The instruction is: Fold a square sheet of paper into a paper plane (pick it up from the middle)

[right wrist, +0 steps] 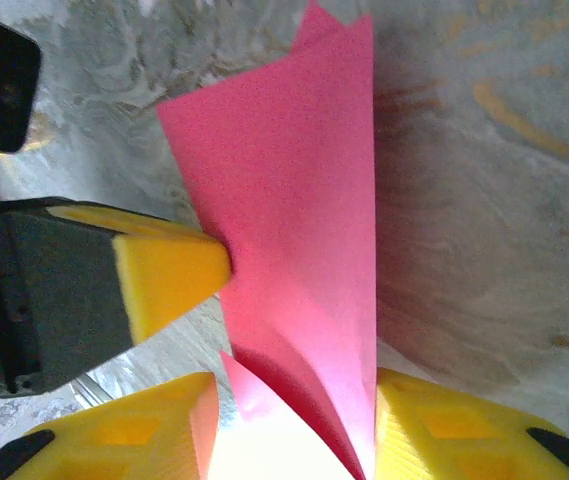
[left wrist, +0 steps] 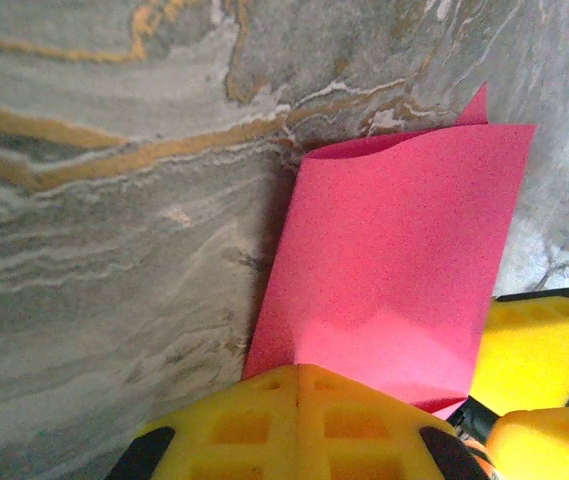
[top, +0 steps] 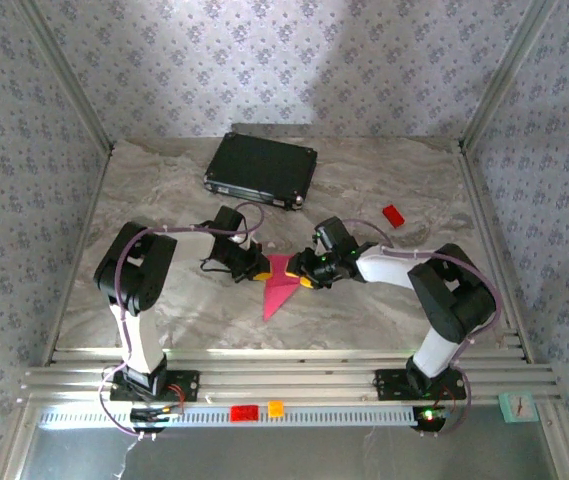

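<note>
The magenta-pink sheet of paper (top: 280, 290) is folded into a narrow pointed shape whose tip points toward the near edge of the marble table (top: 384, 300). My left gripper (top: 260, 268) is at its left edge. In the left wrist view the left gripper (left wrist: 299, 368) has its yellow fingers pressed together on the edge of the paper (left wrist: 394, 260), and a crease runs out from the seam. My right gripper (top: 307, 278) meets the paper from the right. In the right wrist view the right gripper (right wrist: 294, 400) is open, with the folded layers of the paper (right wrist: 294, 200) standing between its fingers, against the right one.
A black case (top: 261, 168) lies at the back of the table. A small red block (top: 393, 215) sits to the right, behind my right arm. A red block (top: 244, 411) and an orange cube (top: 275, 408) rest on the front rail.
</note>
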`<action>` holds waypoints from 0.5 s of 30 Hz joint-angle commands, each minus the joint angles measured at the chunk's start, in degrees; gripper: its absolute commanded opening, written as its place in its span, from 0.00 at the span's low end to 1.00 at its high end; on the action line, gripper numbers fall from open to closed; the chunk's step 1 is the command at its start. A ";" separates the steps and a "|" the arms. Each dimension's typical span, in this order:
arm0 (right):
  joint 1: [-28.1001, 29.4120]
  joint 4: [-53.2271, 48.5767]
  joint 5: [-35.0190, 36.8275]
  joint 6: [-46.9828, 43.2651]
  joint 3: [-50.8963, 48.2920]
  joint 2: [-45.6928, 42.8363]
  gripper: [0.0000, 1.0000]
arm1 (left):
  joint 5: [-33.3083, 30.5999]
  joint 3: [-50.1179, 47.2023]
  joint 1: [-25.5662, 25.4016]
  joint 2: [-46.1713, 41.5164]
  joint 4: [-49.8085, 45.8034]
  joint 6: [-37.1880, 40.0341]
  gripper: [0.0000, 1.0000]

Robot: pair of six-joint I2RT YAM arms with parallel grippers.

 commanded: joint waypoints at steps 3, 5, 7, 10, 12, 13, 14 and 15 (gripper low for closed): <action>-2.18 6.01 -5.90 -3.24 0.93 1.67 0.43 | -2.58 -1.14 0.46 2.61 -2.18 1.25 0.00; -2.78 7.41 -7.11 -3.43 1.46 2.82 0.41 | -2.57 -1.02 0.40 2.58 -2.27 1.44 0.00; -3.12 7.40 -8.15 -4.25 2.53 3.68 0.41 | -2.55 -0.99 0.40 2.52 -2.39 1.42 0.00; -3.42 6.28 -8.46 -5.76 3.87 4.88 0.39 | -2.58 -1.08 0.43 2.43 -2.40 1.59 0.00; -3.88 4.78 -8.67 -6.39 4.82 5.71 0.36 | -2.58 -1.23 0.40 2.51 -2.49 1.67 0.00; -4.17 4.48 -8.69 -6.68 5.06 6.01 0.36 | -2.49 -1.19 0.42 2.51 -2.49 1.73 0.00; -4.39 4.54 -8.71 -6.88 5.01 6.17 0.34 | -2.49 -1.25 0.40 2.52 -2.44 1.78 0.00; -4.63 4.62 -9.03 -6.93 5.11 6.43 0.33 | -2.44 -1.18 0.44 2.52 -2.48 1.77 0.00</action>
